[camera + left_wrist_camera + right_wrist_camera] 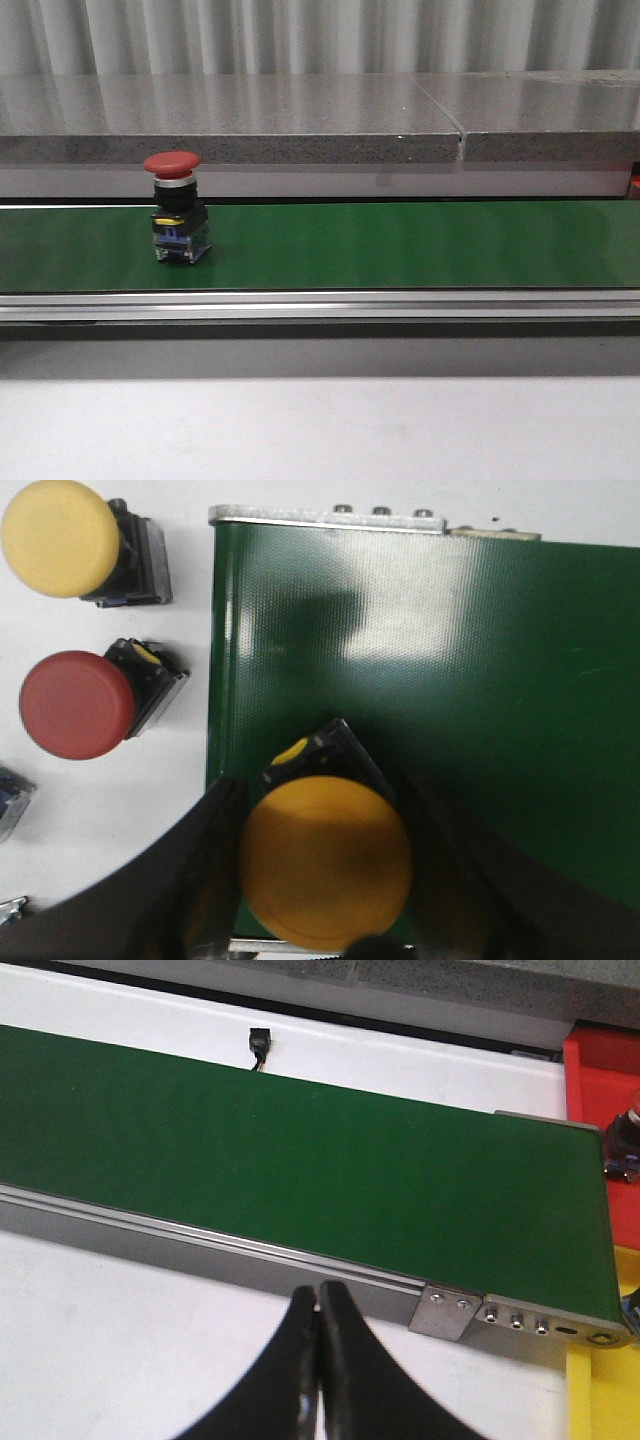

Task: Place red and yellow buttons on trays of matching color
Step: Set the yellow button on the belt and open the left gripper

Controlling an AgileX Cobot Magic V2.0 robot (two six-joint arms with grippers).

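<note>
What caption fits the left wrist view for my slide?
Left gripper straddles a yellow button at the green belt end; spare yellow button and red button wait alongside on the white table.

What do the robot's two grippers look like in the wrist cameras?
Both are black. The left gripper has two broad, curved, glossy fingers widening toward the camera. The right gripper has two smooth curved fingers tapering to narrow tips. No cables or markings show.
</note>
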